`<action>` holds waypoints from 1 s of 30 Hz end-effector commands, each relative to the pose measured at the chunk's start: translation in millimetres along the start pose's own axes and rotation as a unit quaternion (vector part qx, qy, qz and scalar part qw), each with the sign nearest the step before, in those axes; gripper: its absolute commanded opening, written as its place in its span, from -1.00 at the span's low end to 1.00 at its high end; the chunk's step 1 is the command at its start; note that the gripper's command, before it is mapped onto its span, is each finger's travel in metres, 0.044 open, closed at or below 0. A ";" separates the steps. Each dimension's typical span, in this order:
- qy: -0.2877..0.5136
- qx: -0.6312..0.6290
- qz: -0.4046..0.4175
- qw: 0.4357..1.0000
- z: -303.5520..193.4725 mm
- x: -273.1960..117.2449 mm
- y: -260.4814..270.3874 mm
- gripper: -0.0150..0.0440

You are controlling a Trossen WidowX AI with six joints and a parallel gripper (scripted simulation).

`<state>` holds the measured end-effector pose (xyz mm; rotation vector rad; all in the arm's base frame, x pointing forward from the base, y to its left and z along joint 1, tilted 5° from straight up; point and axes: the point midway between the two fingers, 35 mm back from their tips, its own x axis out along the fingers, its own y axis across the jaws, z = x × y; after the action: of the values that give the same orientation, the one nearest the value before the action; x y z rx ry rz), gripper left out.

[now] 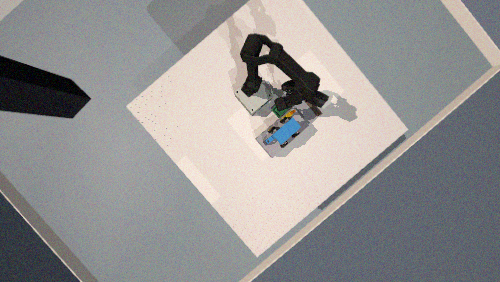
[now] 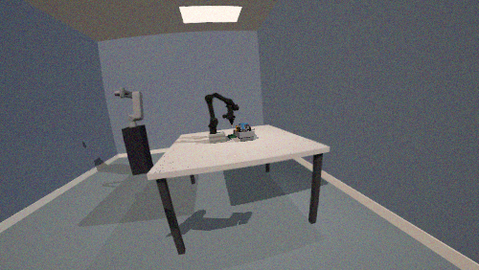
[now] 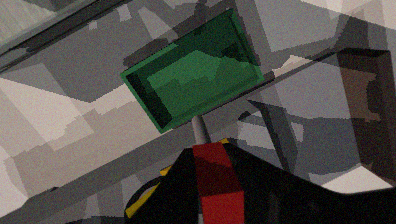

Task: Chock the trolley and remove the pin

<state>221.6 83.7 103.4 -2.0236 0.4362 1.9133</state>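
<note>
From where I sit at the controls, the biggest thing I see is the pale surface [image 1: 250,200] [image 2: 239,153], standing on dark legs. Off to one side, in the exterior view, a grey arm [image 2: 137,105] sits on a tall dark pedestal [image 2: 138,150]. My own black arm [image 1: 292,65] [image 2: 211,112] rises from its pale base [image 1: 250,104] [image 2: 217,138], bends over at the top and reaches down toward the grey ramp [image 1: 276,150] [image 2: 245,136] [image 3: 320,100]. On that ramp I have the blue trolley [image 1: 286,131] [image 2: 244,126], upright on its dark wheels. The green tray [image 1: 279,111] [image 3: 200,75] lies between my base and the ramp, with nothing inside it that I can make out. My end effector [image 1: 281,104] [image 2: 232,123] [image 3: 207,154] is closed on the stop pin [image 3: 215,170], gripping its red head, while the grey shaft sticks out toward the near rim of the tray in the wrist view. The chock [image 1: 290,114] shows its orange handle right by the trolley, on the tray's side; I can't tell whether its base touches a wheel.
</note>
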 end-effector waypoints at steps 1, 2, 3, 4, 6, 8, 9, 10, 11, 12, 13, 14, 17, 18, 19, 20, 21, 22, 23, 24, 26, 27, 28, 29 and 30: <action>-0.003 -0.048 -0.011 0.999 -0.3 -0.3 0.4 -0.49; -0.004 -0.063 -0.014 0.998 -0.5 -0.3 0.5 -0.49; -0.005 -0.078 -0.016 0.997 -0.6 -0.4 0.7 -0.49; -0.005 -0.093 -0.019 0.995 -0.7 -0.4 0.8 -0.49; -0.006 -0.123 -0.024 0.992 -0.9 -0.6 1.1 -0.49; -0.006 -0.153 -0.030 0.988 -1.2 -0.7 1.3 -0.49; -0.006 -0.168 -0.033 0.985 -1.3 -0.8 1.5 -0.49; -0.006 -0.180 -0.035 0.983 -1.4 -0.8 1.6 -0.49; -0.006 -0.187 -0.036 0.982 -1.5 -0.9 1.6 -0.49; -0.006 -0.189 -0.037 0.981 -1.5 -0.9 1.7 -0.49; -0.006 -0.189 -0.037 0.981 -1.5 -0.9 1.7 -0.49; -0.006 -0.189 -0.037 0.981 -1.5 -0.9 1.7 -0.49; -0.006 -0.190 -0.037 0.981 -1.2 -0.3 1.7 -0.49; -0.007 -0.191 -0.037 0.981 -0.2 1.3 1.9 -0.49; -0.007 -0.193 -0.037 0.980 1.1 3.5 2.2 -0.49; -0.007 -0.196 -0.038 0.980 3.1 6.9 2.7 -0.49; -0.008 -0.199 -0.038 0.979 4.9 9.8 3.2 -0.49; -0.008 -0.202 -0.038 0.979 6.8 12.7 3.7 -0.49; -0.009 -0.204 -0.039 0.978 8.4 15.4 4.1 -0.49; -0.009 -0.206 -0.039 0.978 9.8 17.5 4.5 -0.49; -0.009 -0.208 -0.039 0.977 10.8 19.2 4.9 -0.49; -0.009 -0.208 -0.039 0.977 10.8 19.2 4.9 -0.49; -0.009 -0.208 -0.039 0.977 10.8 19.2 4.9 -0.49; -0.009 -0.207 -0.037 0.977 10.8 19.6 4.9 -0.49; -0.008 -0.207 -0.031 0.978 10.8 21.0 5.2 -0.49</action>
<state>211.0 83.2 83.9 -2.2248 -0.0460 2.1112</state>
